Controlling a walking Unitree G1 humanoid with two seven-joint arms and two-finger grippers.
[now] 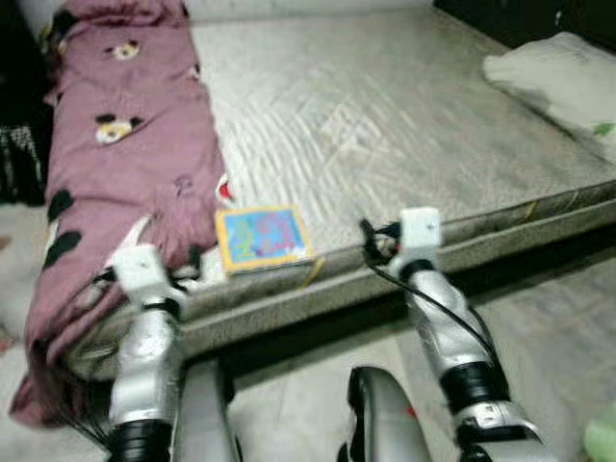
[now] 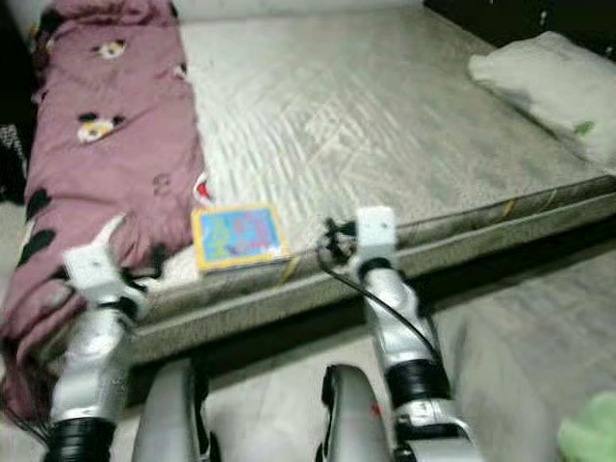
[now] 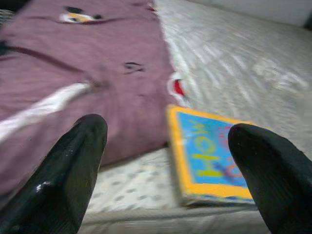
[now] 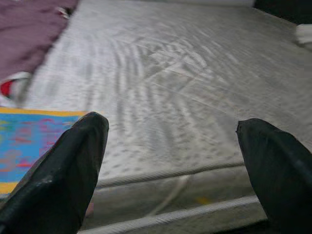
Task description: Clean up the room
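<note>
Bare grey quilted mattress [image 1: 404,125] takes up most of the scene, front edge facing the robot. Mauve blanket with cartoon-animal print [image 1: 125,164] is bunched in a long heap along the mattress's left side, its near end spilling over the front left corner toward the floor. White pillow [image 1: 563,82] lies at the mattress's far right side. Pale floor [image 1: 539,327] runs in front of the mattress; a bit of green cloth [image 1: 602,433] lies on it at the lower right, too cut off to identify.

Children's picture book [image 1: 262,238], yellow border with blue cover, lies flat on the mattress close to the front edge, just beside the blanket's right side; one corner seems to touch the blanket, hard to be sure.

Left gripper [image 3: 165,161] hangs low over the mattress's front edge near the blanket's end, fingers [image 3: 68,165] spread wide with nothing between them; the book sits ahead of it, off toward one finger. Right gripper [image 4: 168,165] hangs at the mattress's front edge to the right of the book, fingers [image 4: 63,170] also wide apart and empty, bare mattress ahead and the book's edge behind one finger. Frames are slightly blurred.
</note>
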